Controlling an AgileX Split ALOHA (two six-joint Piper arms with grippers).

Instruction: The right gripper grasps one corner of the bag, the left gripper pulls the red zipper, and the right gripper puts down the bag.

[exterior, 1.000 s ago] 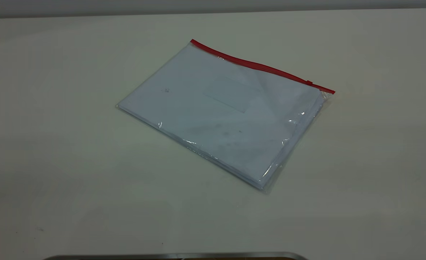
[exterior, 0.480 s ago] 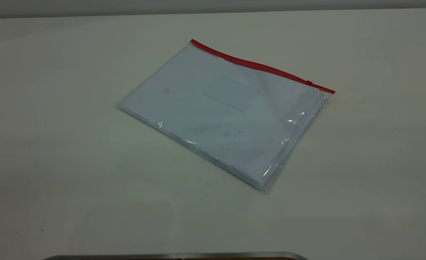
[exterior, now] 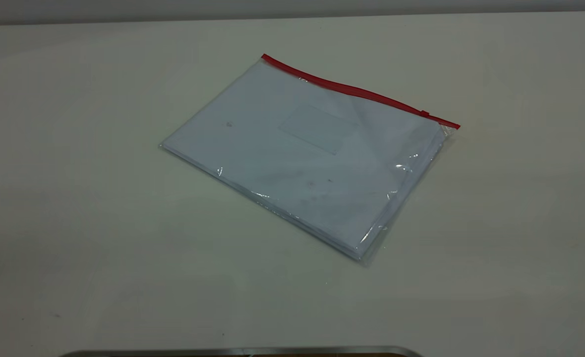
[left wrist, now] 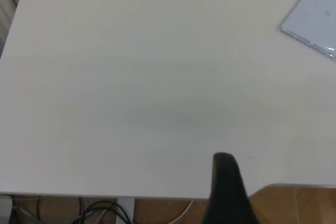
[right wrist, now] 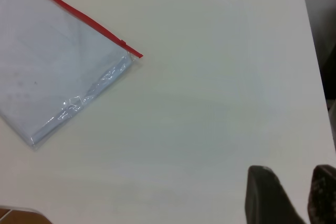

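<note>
From outside, one camera looks steeply down on my desk and the bag, while both my wrist cameras look down from well apart, each catching that bag at its frame's edge.

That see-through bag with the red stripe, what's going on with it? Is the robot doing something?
Nothing is touching the bag yet. It lies flat on the white table with papers inside, and its red zipper runs along the far edge, with the slider tab near the right end. The right end effector is partly open and hangs over bare table, apart from the corner of the bag where the red strip ends. The left end effector is also well away from the bag, near the table's edge.
</note>
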